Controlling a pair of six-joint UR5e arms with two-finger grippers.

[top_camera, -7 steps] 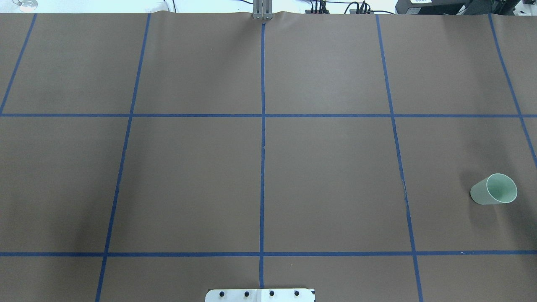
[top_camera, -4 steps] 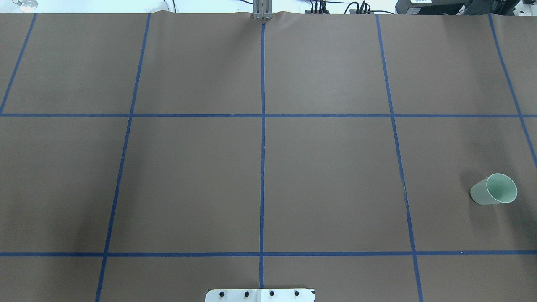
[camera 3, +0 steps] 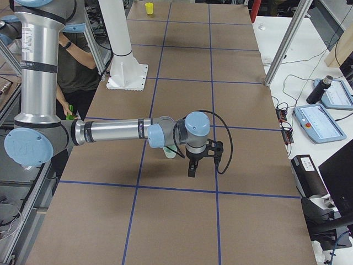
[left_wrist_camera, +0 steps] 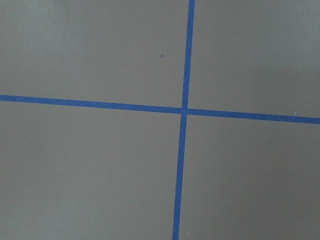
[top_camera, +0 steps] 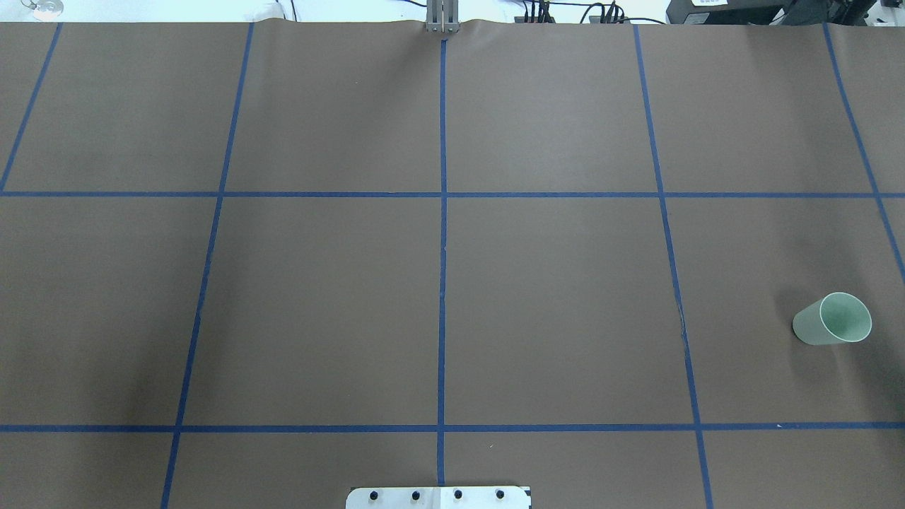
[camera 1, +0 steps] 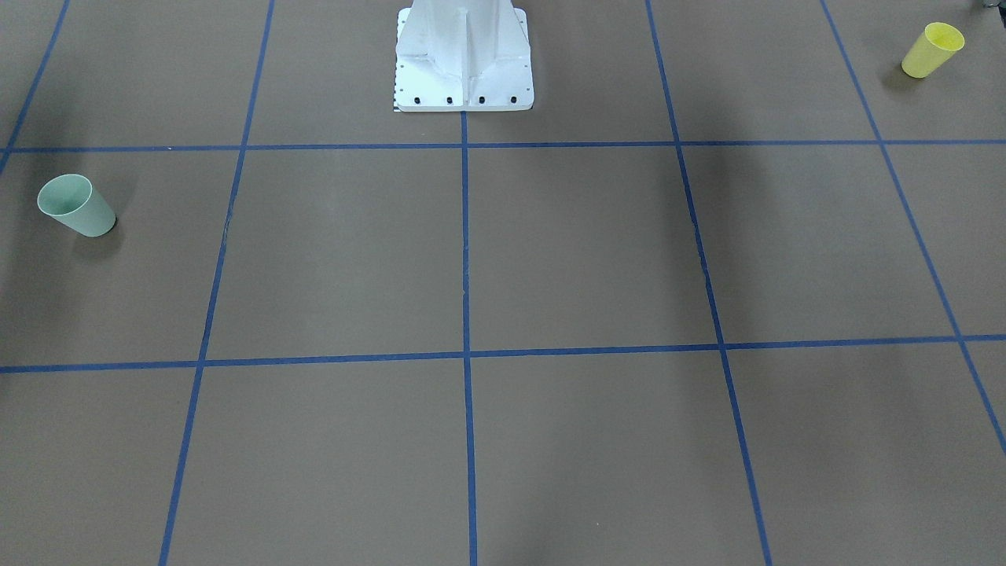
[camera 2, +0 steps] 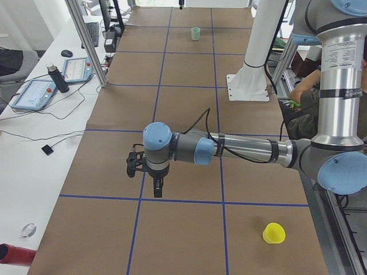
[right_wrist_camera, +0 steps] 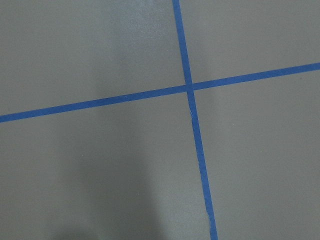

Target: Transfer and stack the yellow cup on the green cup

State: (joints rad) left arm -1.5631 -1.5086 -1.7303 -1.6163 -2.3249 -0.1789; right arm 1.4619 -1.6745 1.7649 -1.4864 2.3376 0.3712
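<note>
Showing the opening step, with neither cup grasped. The yellow cup (camera 1: 933, 49) stands at the far left end of the brown table (top_camera: 565, 283), and the green cup (camera 1: 76, 206) stands well apart at the right end. The left gripper (camera 2: 158, 188) and right gripper (camera 3: 191, 170) hang above the table, touching neither cup. Whether either is clenched or released cannot be told. Next, the left arm probably has to reach the yellow cup.

The right arm (camera 3: 116, 131) covers most of the green cup (camera 3: 170, 153) in the exterior right view; only a pale sliver shows below its wrist. The left claw (camera 2: 157, 188) and right claw (camera 3: 191, 169) appear in side views alone (too small to tell how their jaws stand). A person (camera 3: 77, 55) is half hidden behind that arm's upright column.
</note>
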